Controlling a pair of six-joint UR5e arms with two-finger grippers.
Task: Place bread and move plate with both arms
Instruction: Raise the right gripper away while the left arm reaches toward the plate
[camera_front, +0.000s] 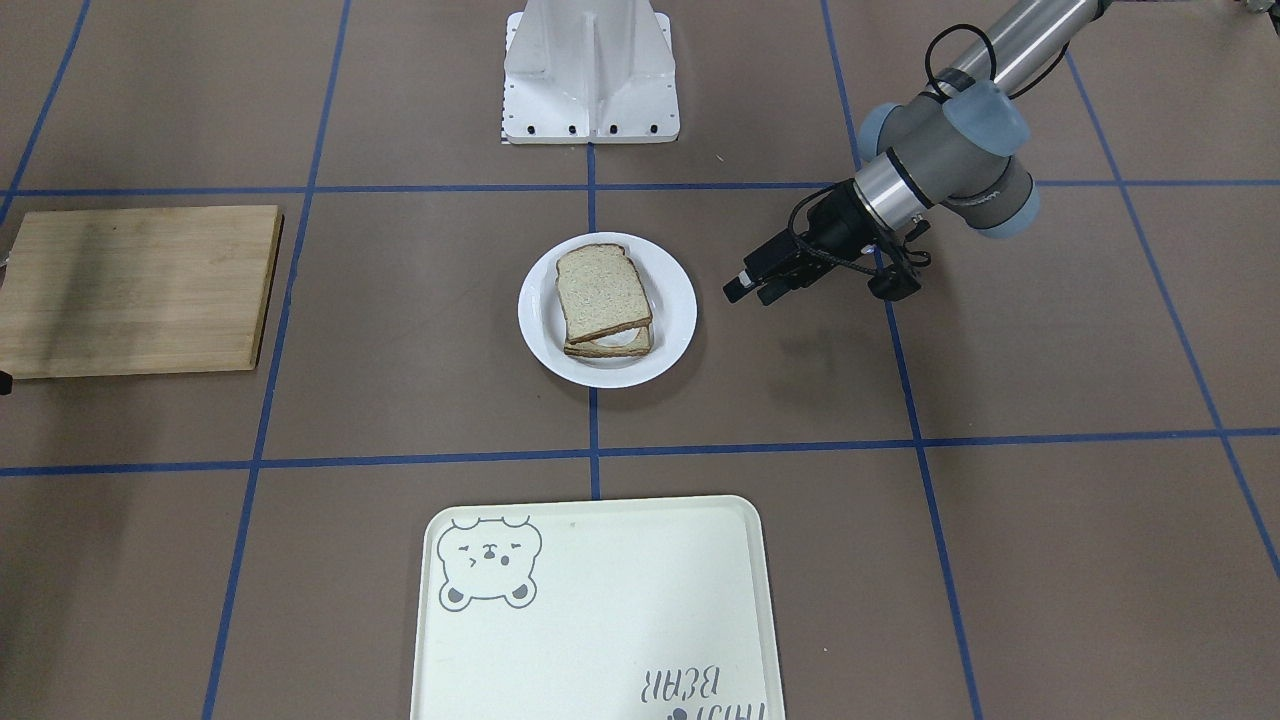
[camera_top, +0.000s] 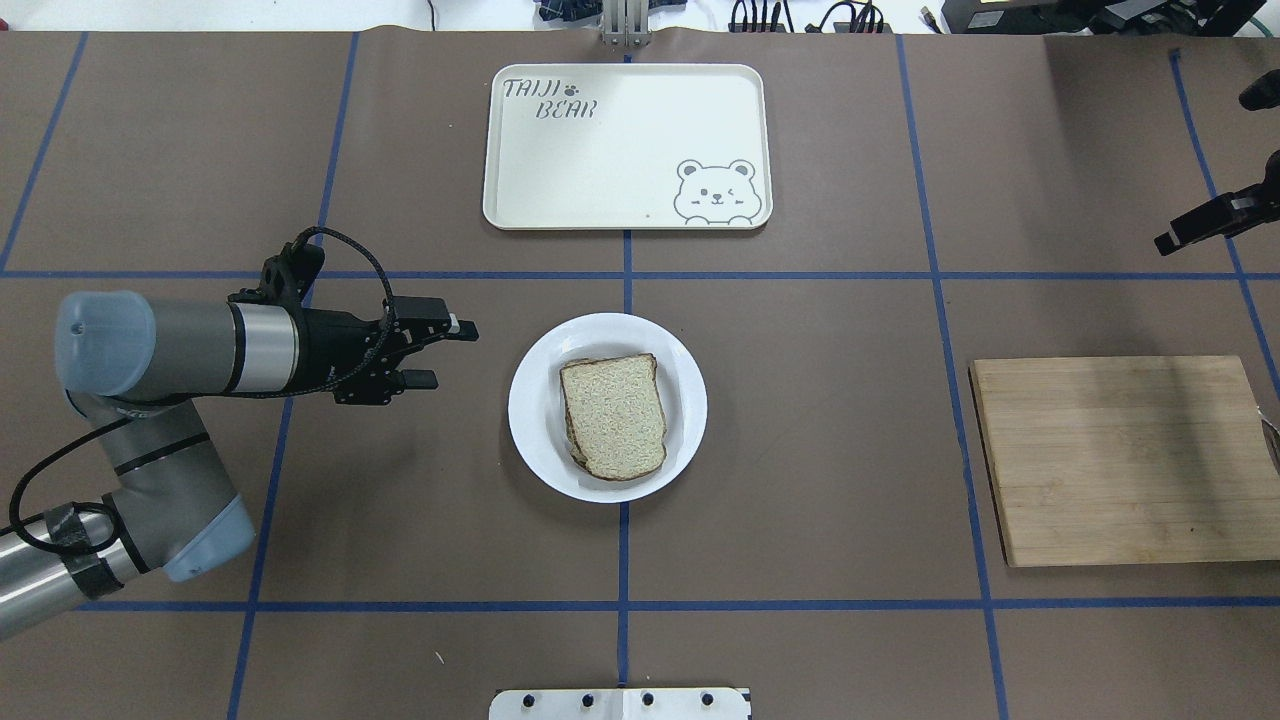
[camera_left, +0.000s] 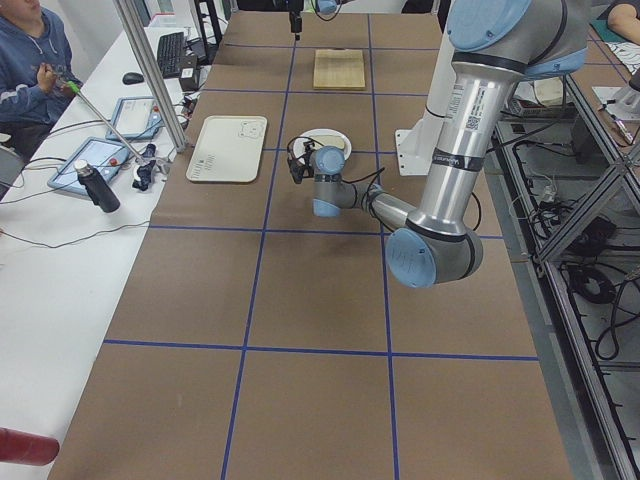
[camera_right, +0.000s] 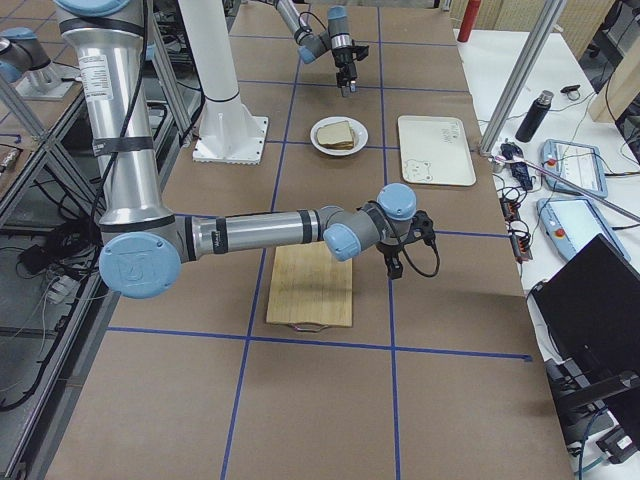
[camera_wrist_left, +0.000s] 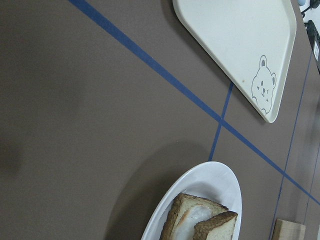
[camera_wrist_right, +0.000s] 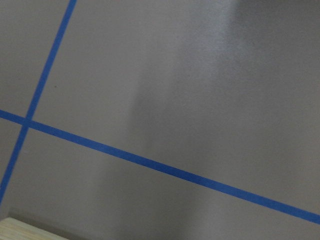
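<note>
The white plate (camera_front: 535, 312) (camera_top: 530, 410) sits at the table's middle. The plain bread (camera_front: 600, 290) (camera_top: 613, 415) lies on top of another slice on it. In the left wrist view the plate (camera_wrist_left: 212, 182) shows the bread (camera_wrist_left: 218, 229) over a slice with white egg on it. My left gripper (camera_front: 748, 294) (camera_top: 455, 355) is open and empty, level with the plate and a short gap from its rim. My right gripper (camera_top: 1200, 225) is at the overhead view's right edge, beyond the cutting board. One finger shows with nothing against it, so it looks open and empty.
The cream bear-print tray (camera_front: 600, 610) (camera_top: 625, 150) lies across the table from the robot. A wooden cutting board (camera_front: 135, 290) (camera_top: 1125, 460) lies on my right side. The white fixed stand (camera_front: 590, 75) is at the robot's base. Blue tape lines cross the brown table.
</note>
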